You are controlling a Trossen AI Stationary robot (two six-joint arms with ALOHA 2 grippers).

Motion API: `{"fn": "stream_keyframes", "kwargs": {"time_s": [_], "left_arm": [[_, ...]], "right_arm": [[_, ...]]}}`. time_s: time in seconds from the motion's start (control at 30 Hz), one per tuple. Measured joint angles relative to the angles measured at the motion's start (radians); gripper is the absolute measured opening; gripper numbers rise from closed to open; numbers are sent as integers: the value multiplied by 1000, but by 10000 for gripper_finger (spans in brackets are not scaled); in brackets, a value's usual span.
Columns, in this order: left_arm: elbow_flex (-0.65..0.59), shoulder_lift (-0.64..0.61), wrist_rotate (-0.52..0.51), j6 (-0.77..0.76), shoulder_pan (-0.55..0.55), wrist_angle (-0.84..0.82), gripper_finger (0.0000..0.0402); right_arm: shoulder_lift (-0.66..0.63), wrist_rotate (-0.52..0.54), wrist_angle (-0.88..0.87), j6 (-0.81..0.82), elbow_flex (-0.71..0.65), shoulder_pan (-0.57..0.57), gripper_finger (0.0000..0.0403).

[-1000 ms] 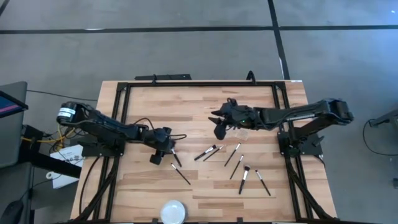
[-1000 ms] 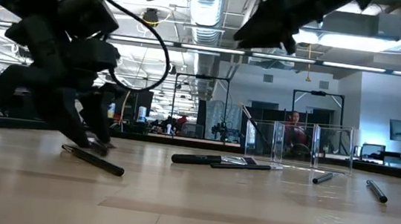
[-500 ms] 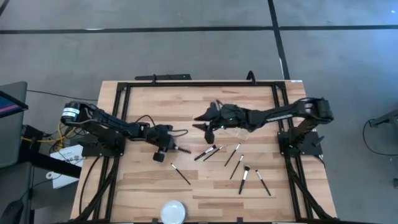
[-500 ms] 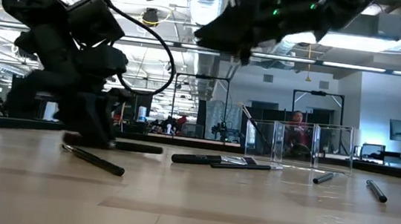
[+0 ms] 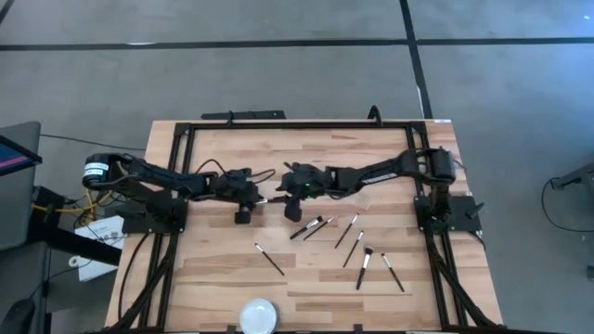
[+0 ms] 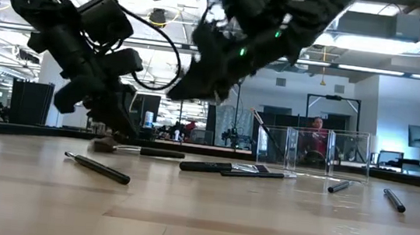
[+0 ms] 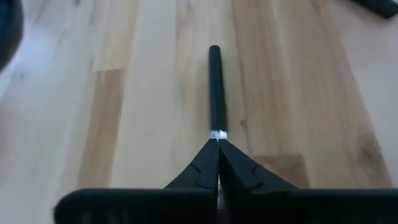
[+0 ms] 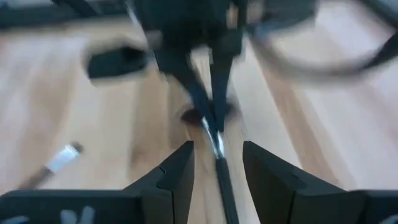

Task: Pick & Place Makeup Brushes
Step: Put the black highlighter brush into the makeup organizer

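Note:
My left gripper (image 5: 252, 199) is shut on one makeup brush (image 5: 267, 199), a thin dark one with a silver ferrule, at the table's middle. The brush's handle (image 7: 215, 87) points toward my right gripper (image 5: 283, 190). That gripper is open, and its fingers (image 8: 184, 163) are still above the handle. Several more brushes (image 5: 311, 226) (image 5: 269, 259) (image 5: 364, 267) lie flat on the wood nearer the front edge. My left gripper pinches the brush at its silver ferrule (image 7: 217, 135) between the two fingertips (image 7: 205, 163). The fingers slant down from the table's left and lie along the brush. The handle sticks out level past them, low over the wood; whether it rests there I cannot tell.
A clear plastic holder (image 6: 312, 152) stands right of the grippers, under my right arm. A round white dish (image 5: 258, 315) sits at the front edge. The black frame (image 5: 278, 125) runs along the table's far and side edges. Bare wood lies at the far left.
My left gripper has shut on a brush and carried it toward the far edge and a little right; the brush has turned from slanting to lying left-right. My right gripper has swung left toward it and come down above the handle.

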Motion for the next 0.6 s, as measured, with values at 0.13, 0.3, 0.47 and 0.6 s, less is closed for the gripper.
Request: {"fn": "stream_keyframes", "kwargs": {"time_s": [0.13,0.3,0.47,0.6], "left_arm": [[0,10,3,0,12,-4,6],[0,19,8,-17,12,-2,6],[0,16,7,-26,12,8,11],[2,4,-29,-24,11,13,10]], "right_arm": [[98,-1,-44,0,74,-6,127],[202,-4,-92,-6,171,-13,127],[259,-3,-143,-35,215,-14,127],[291,-3,-121,-38,228,-18,126]]}}
